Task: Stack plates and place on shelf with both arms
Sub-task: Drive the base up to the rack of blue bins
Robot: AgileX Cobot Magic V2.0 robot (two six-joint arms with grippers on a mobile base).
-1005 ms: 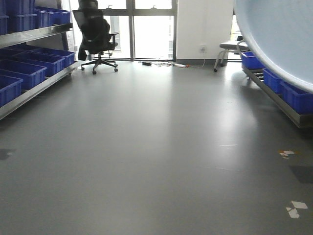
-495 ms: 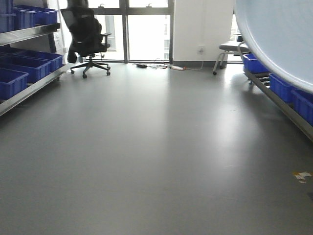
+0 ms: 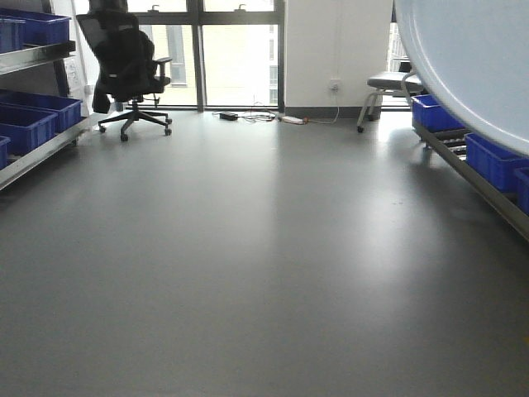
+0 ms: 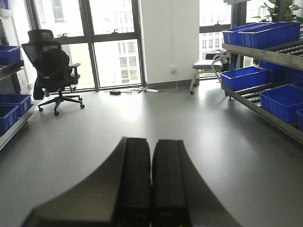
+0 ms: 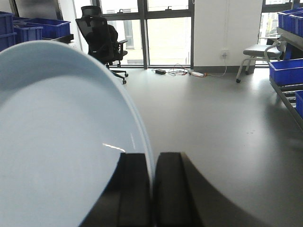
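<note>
A pale blue-white plate (image 5: 57,132) stands on edge in my right gripper (image 5: 152,158), which is shut on its rim. Its broad face fills the left of the right wrist view. The same plate (image 3: 479,58) covers the upper right corner of the front view. I cannot tell whether one plate or a stack of two is held. My left gripper (image 4: 151,142) is shut with nothing in it, hanging over bare grey floor. Steel shelf racking (image 4: 265,51) runs along the right wall and another shelf (image 3: 33,56) along the left.
Blue crates (image 4: 279,99) fill both shelves. A black office chair (image 3: 124,62) stands near the windows at back left. A grey stool (image 3: 388,81) sits at back right. Cables and a power strip (image 3: 273,117) lie by the window. Grey floor (image 3: 248,248) stretches between the racks.
In the front view the chair and left-hand crates have slid left and the floor marks at lower right have gone out of view. The plate stays in the upper right corner.
</note>
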